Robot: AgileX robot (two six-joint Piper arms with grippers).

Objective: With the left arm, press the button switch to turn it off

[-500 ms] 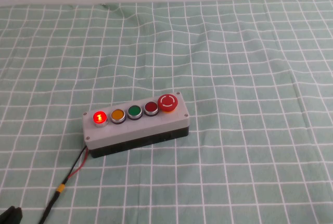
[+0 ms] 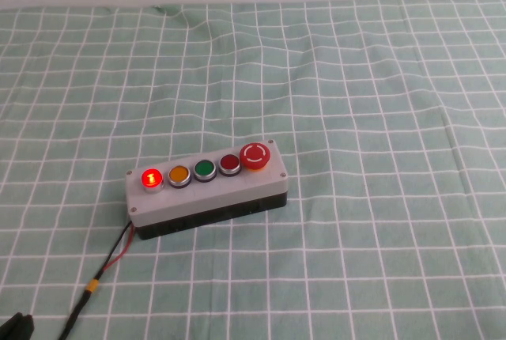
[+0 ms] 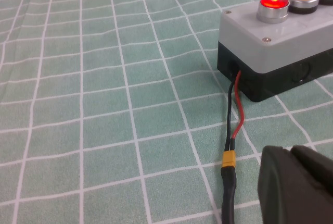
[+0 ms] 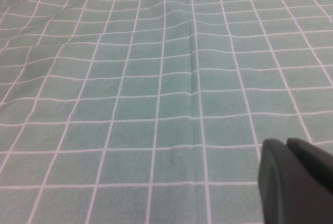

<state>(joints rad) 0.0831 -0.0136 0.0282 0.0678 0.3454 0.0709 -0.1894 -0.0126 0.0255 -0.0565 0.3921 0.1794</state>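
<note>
The button switch (image 2: 151,178) glows bright red with a "1" mark at the left end of the grey five-button box (image 2: 207,198), mid table. It also shows in the left wrist view (image 3: 273,1). My left gripper (image 3: 289,152) is shut and empty, low over the cloth beside the box's cable, well short of the box. Only its black tip (image 2: 17,328) shows at the bottom left corner of the high view. My right gripper (image 4: 286,144) is shut and empty over bare cloth. It is out of the high view.
On the box, an orange (image 2: 179,174), a green (image 2: 205,169) and a darker red button (image 2: 229,164) and a red mushroom knob (image 2: 254,156) follow in a row. A black and red cable with an orange connector (image 3: 228,158) runs from the box toward me. Green checked cloth (image 2: 379,79) covers the table.
</note>
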